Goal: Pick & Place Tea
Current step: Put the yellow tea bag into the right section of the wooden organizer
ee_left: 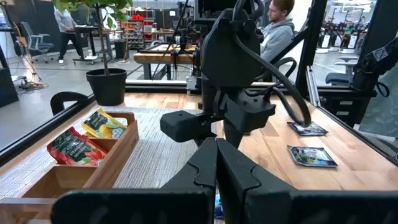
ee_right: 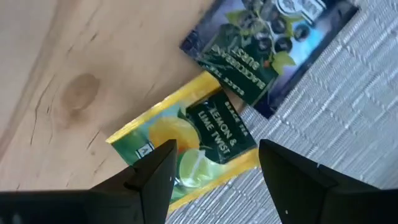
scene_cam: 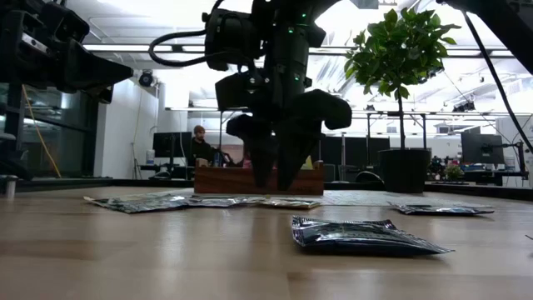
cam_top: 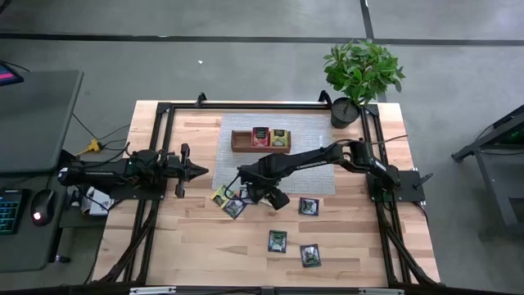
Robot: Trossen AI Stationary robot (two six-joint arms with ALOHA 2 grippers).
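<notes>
The right claw point(ee_right: 214, 168) hung open over a yellow packet point(ee_right: 186, 146). A dark packet point(ee_right: 267, 43) overlapped it and might be dragged along.

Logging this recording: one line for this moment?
right end effector: open over lemon-lime tea packet | left end effector: shut, idle | tray: two packets

A yellow-green lemon-printed tea packet point(ee_right: 186, 146) beside a dark blackcurrant-printed packet point(ee_right: 267, 43), grey woven mat point(ee_right: 348, 112).
</notes>
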